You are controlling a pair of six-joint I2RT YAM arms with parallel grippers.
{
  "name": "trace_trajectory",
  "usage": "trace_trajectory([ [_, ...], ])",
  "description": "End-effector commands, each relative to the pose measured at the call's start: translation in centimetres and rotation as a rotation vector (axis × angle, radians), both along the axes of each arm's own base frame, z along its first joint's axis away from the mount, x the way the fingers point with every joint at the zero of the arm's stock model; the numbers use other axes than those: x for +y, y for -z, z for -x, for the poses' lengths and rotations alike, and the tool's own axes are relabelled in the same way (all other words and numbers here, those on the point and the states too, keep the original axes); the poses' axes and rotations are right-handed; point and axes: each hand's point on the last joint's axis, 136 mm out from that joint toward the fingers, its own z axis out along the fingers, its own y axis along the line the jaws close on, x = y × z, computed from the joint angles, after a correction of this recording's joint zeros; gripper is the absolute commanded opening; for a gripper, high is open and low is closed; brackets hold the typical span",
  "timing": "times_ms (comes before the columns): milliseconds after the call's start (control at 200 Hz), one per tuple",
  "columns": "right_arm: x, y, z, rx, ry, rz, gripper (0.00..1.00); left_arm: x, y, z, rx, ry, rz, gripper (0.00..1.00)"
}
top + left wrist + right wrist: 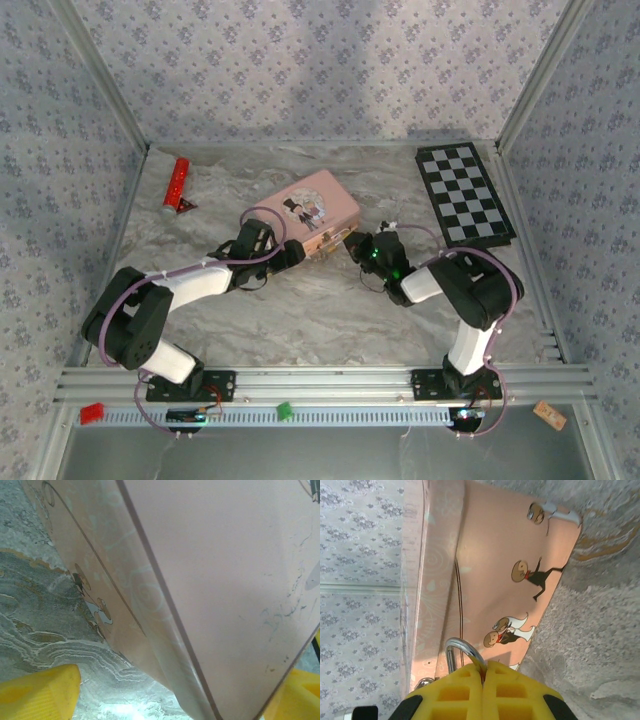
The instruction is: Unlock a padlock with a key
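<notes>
Left hand [288, 252] wide around closed pink tin [318, 208]

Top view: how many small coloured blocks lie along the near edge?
3: a red block at the left end, a green block in the middle, a tan block at the far right. None seems hidden.

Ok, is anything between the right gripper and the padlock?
Nothing visible does: the shut right gripper sits right at the padlock, whose silvery shackle shows at its tips beside the pink tin. The lock's body is hidden behind it.
</notes>
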Motion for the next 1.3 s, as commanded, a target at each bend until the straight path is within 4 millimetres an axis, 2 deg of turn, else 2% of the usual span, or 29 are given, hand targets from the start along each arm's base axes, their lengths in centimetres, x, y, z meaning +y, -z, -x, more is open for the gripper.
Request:
trace_trajectory([
  [0, -0.9, -1.0, -0.3, -0.024, 0.027, 0.007, 0.00, 1.4, 0.8, -0.3, 0.017, -0.062, -0.046, 0.89],
  [240, -2.8, -1.7, 0.0, -0.015, 0.000, 0.088, 0.00, 1.7, 0.6, -0.5, 0.017, -0.069, -0.045, 0.89],
  [450, -5.9, -2.4, 1.9, 0.018, -0.103, 0.359, 0.00, 3.1, 0.5, -1.2, 0.020, -0.088, -0.039, 0.89],
  [775, -11.1, -4.0, 4.3, 0.043, -0.194, 0.583, 0.00, 4.7, 0.7, -3.0, 0.034, -0.098, -0.065, 0.89],
  [1094, -16.7, -3.6, 5.7, 0.212, -0.185, 0.810, 0.00, 5.4, 0.2, -4.0, 0.032, -0.101, -0.076, 0.89],
  [1229, -18.2, -2.6, 6.7, 0.295, -0.157, 0.825, 0.00, 5.5, 0.4, -3.9, 0.033, -0.104, -0.077, 0.89],
  [1294, -18.9, -2.1, 6.5, 0.315, -0.133, 0.829, 0.00, 5.8, 0.7, -3.6, 0.042, -0.113, -0.079, 0.89],
])
